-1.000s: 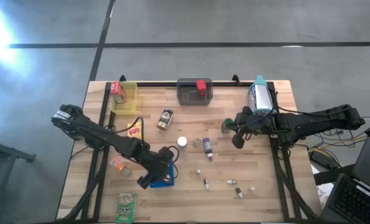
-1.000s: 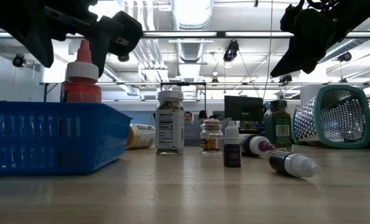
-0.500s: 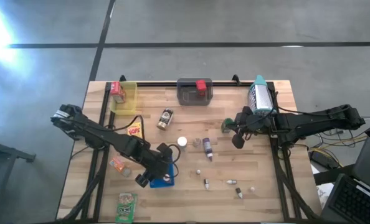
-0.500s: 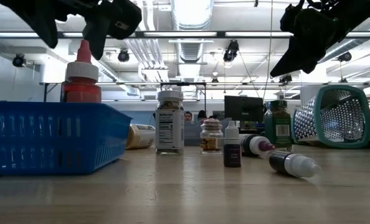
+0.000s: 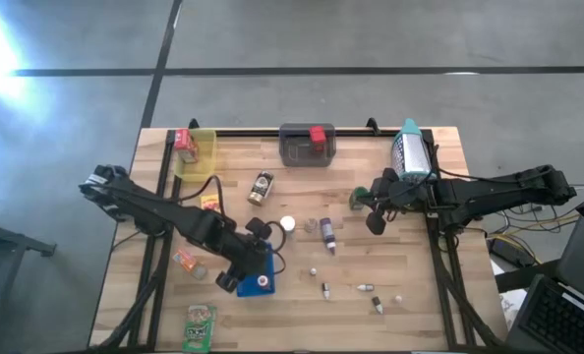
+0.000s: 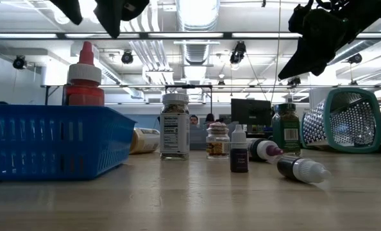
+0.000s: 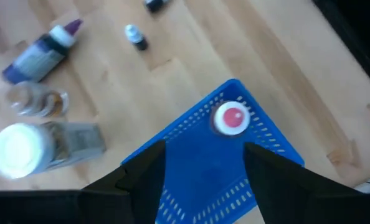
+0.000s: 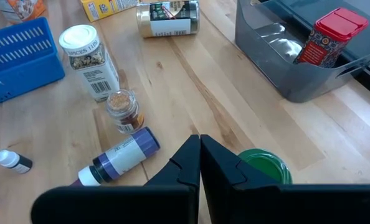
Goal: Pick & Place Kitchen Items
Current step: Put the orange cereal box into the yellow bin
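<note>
A red squeeze bottle (image 6: 83,78) with a white-and-red cap (image 7: 230,118) stands upright on its base in the blue basket (image 5: 260,278). My left gripper (image 6: 92,6) hangs open above the basket (image 7: 203,162), clear of the bottle, with nothing between its fingers. My right gripper (image 5: 376,224) hovers shut over the table's right half, just above a green-lidded jar (image 8: 263,165). Between the two grippers lie or stand a white-lidded spice jar (image 8: 88,62), a small glass jar (image 8: 124,109) and a purple bottle (image 8: 120,155) on its side.
At the far edge stand a yellow bin (image 5: 196,153), a grey bin (image 5: 307,147) holding a red can (image 8: 331,34), and a teal grater (image 5: 408,152). Small dropper bottles (image 5: 324,289) are scattered near the front right. Packets (image 5: 201,326) lie front left, and a jar (image 5: 262,187) lies on its side.
My left gripper has risen straight up from around the red bottle's cap to well above the basket, tipping a little, its fingers staying apart. The bottle stays upright in the basket.
</note>
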You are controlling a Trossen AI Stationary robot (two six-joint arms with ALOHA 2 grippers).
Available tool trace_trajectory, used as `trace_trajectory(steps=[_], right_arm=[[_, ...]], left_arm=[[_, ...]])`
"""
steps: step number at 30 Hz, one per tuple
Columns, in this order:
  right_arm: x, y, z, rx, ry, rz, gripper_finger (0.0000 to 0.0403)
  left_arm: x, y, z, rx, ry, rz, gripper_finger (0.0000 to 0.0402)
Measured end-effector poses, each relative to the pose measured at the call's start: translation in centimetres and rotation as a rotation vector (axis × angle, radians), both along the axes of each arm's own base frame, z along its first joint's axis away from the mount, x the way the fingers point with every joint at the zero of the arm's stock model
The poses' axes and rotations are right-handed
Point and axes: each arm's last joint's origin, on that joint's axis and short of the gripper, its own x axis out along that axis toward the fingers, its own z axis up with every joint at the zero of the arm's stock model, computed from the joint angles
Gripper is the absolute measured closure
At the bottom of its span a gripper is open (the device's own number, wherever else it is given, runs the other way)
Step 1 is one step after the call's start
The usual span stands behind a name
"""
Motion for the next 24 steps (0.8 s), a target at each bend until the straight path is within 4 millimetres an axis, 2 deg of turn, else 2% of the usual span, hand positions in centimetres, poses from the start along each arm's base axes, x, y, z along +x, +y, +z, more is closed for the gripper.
trace_trajectory(steps=[6,14,24], right_arm=[[0.0,0.0,0.0,-0.001,0.0,0.0,0.0394],[0.3,0.0,0.4,0.001,-0.05,-0.001,0.0394],[0.7,0.0,2.5,-0.05,-0.09,0.037,0.0394]], left_arm=[[-0.1,0.7,1.3,0.062,0.005,0.068,0.0183],[-0.9,3.4,3.4,0.042,-0.048,0.164,0.0184],[-2.9,6.4,6.2,0.019,-0.156,0.263,0.0184]])
